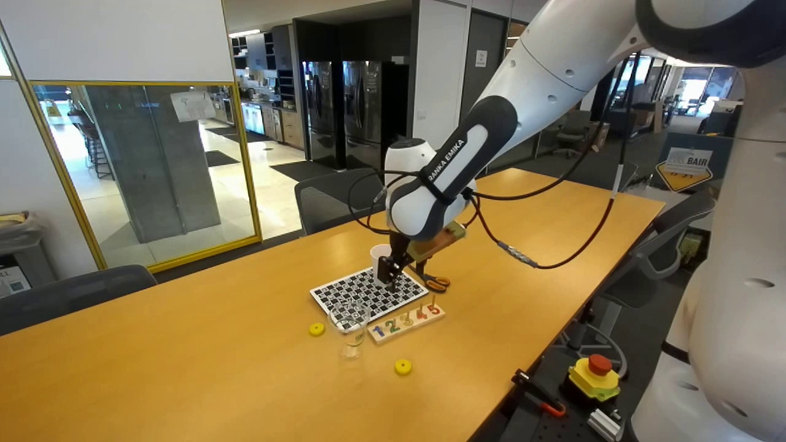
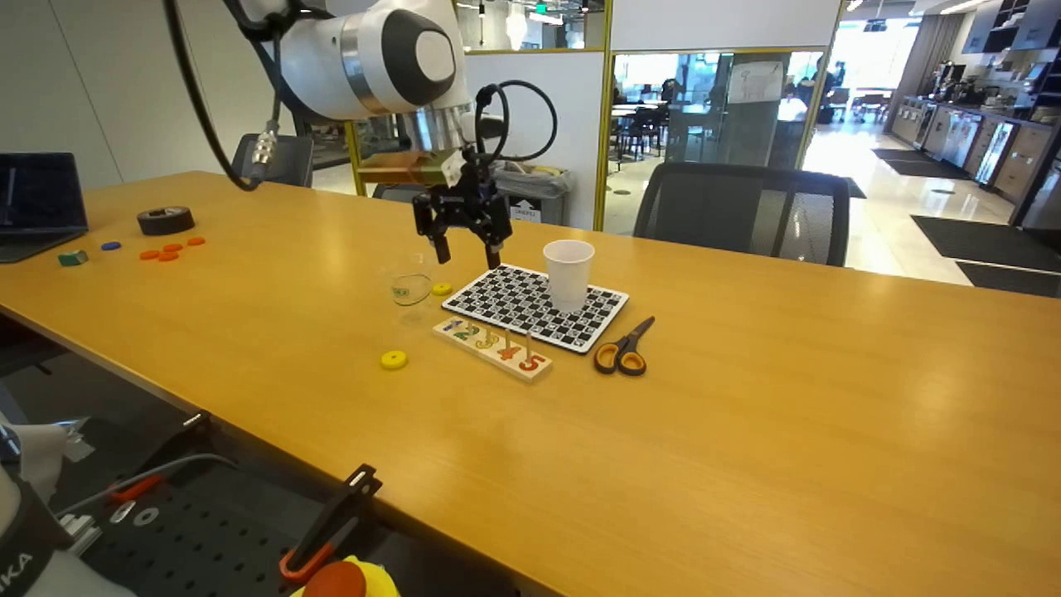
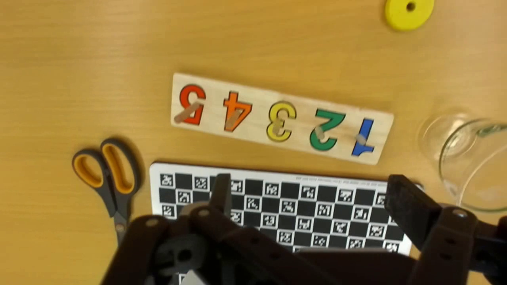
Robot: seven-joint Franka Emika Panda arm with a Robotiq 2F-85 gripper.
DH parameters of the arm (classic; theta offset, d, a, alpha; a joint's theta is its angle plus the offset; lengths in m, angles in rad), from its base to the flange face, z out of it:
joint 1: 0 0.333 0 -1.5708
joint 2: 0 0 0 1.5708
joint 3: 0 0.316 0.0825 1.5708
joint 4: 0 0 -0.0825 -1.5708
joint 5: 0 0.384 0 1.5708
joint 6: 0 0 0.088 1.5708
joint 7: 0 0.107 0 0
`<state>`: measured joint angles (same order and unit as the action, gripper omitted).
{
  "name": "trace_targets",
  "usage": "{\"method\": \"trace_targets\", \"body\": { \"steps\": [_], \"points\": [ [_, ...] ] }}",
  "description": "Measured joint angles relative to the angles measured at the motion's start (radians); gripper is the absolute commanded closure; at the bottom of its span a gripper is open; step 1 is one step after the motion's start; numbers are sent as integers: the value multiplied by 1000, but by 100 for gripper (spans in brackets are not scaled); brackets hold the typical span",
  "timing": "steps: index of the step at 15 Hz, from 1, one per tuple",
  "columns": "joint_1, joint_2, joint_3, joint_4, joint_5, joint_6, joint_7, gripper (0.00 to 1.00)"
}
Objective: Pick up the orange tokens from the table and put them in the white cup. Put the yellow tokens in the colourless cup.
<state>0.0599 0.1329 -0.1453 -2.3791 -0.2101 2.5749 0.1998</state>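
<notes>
Several orange tokens [image 2: 168, 256] lie flat on the table [image 2: 746, 431] at its far left in an exterior view. One yellow token [image 1: 316, 329] [image 2: 442, 288] lies beside the checkerboard. Another yellow token [image 1: 403, 367] [image 2: 394, 360] lies nearer the front edge and shows in the wrist view [image 3: 408, 19]. The white cup [image 1: 379, 253] [image 2: 569, 278] stands upright on the checkerboard. The colourless cup [image 1: 350, 322] [image 2: 411, 290] stands near the board's corner and shows in the wrist view [image 3: 475, 166]. My gripper [image 1: 390, 275] [image 2: 468, 251] [image 3: 309, 181] is open and empty above the checkerboard, fingers down.
The checkerboard [image 1: 350, 294] [image 2: 514, 303] lies under the gripper. A number board with upright pegs [image 1: 405, 322] [image 3: 277, 118] and scissors [image 2: 623, 352] [image 3: 115, 174] lie beside it. A tape roll [image 2: 165, 220], blue disc [image 2: 110, 245], green block [image 2: 73, 258] and laptop [image 2: 41, 203] are near the orange tokens.
</notes>
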Motion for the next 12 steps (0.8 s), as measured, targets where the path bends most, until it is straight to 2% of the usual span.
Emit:
{"method": "trace_targets", "body": {
  "steps": [5,12],
  "points": [
    [-9,-40,56,-150,38,28,-53,0],
    [-9,2,109,-258,47,204,-83,0]
  ]
}}
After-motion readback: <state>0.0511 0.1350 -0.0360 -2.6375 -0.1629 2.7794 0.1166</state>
